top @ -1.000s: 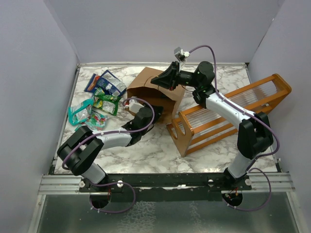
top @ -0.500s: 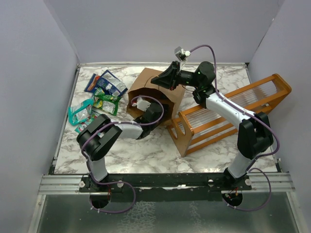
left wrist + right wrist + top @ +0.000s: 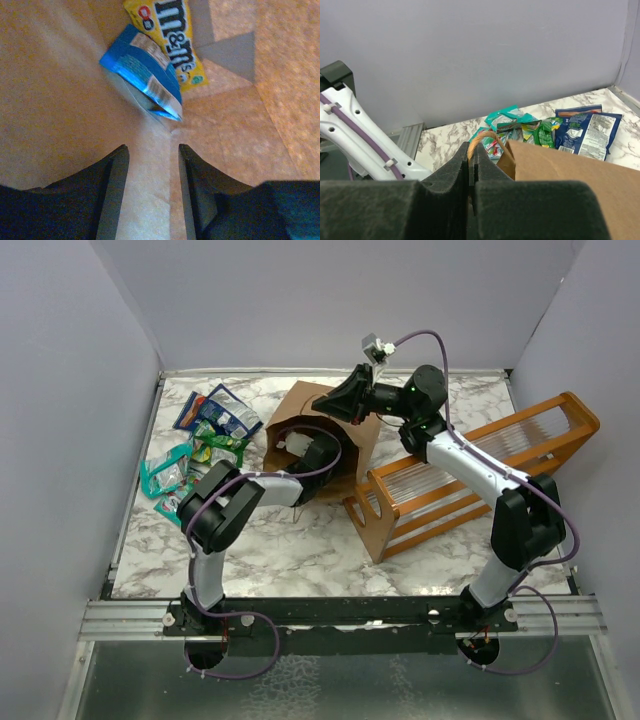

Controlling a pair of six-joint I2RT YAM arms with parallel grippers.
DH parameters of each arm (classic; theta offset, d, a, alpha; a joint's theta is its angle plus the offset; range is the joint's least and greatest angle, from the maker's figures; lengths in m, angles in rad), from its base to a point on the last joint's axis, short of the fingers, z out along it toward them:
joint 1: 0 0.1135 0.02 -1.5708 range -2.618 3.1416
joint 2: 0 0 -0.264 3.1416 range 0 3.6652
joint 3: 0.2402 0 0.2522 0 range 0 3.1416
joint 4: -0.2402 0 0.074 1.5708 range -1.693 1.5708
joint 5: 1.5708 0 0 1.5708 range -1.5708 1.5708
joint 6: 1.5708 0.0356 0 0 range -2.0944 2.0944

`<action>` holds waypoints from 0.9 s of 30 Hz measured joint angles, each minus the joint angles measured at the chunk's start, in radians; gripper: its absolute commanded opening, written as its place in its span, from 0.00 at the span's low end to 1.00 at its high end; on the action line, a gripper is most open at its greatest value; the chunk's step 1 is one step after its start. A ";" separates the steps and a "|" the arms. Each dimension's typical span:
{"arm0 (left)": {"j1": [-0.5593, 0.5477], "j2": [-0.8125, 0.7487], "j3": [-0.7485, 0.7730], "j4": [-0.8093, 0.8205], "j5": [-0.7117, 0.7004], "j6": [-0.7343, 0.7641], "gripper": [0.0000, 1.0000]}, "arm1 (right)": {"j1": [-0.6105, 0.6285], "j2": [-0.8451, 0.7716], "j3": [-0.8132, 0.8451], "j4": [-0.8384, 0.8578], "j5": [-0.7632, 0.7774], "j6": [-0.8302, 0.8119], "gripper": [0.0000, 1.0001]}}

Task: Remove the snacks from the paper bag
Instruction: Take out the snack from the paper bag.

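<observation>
Inside the paper bag [image 3: 345, 425], which lies on its side at the top centre of the marble counter [image 3: 300, 550] with its mouth facing the lower left of the overhead frame, the left gripper [image 3: 152, 150] hovers with its jaws parted and nothing between them. Two snacks sit ahead of it on the bag's brown inner wall in the upper middle of the left wrist frame. The yellow packet [image 3: 172, 35] has its long axis slanting from the top edge down to the right. The blue packet [image 3: 142, 75] overlaps the yellow one's lower left edge and lies on much the same diagonal, its lower right corner nearest the fingers [image 3: 115, 185].

Above, the right gripper [image 3: 471, 152] has its jaws pressed together on the bag's twisted handle [image 3: 481, 136], at the bag's upper edge.

More snacks [image 3: 205, 445], blue-and-white, teal and green, lie in a loose heap on the counter at the upper left, just beside the bag. An orange wooden rack [image 3: 470, 475] stands to the bag's right, running diagonally toward the upper right.
</observation>
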 measured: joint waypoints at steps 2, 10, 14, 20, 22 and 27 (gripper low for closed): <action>0.010 0.021 0.012 -0.012 0.003 -0.003 0.50 | 0.000 -0.002 0.003 0.000 0.000 0.000 0.02; 0.042 0.105 0.129 -0.067 0.014 -0.022 0.62 | 0.000 -0.003 0.011 -0.001 -0.002 0.001 0.02; 0.048 0.153 0.196 -0.099 0.023 -0.035 0.62 | 0.000 -0.003 0.015 -0.001 -0.002 0.003 0.02; 0.061 0.227 0.293 -0.152 0.035 -0.054 0.57 | -0.001 -0.003 0.029 -0.003 -0.002 0.003 0.02; 0.067 0.246 0.321 -0.167 0.039 -0.062 0.54 | -0.001 -0.003 0.029 -0.003 -0.002 0.005 0.02; 0.085 0.295 0.383 -0.197 0.070 -0.087 0.40 | -0.001 -0.003 0.029 -0.003 -0.002 0.012 0.02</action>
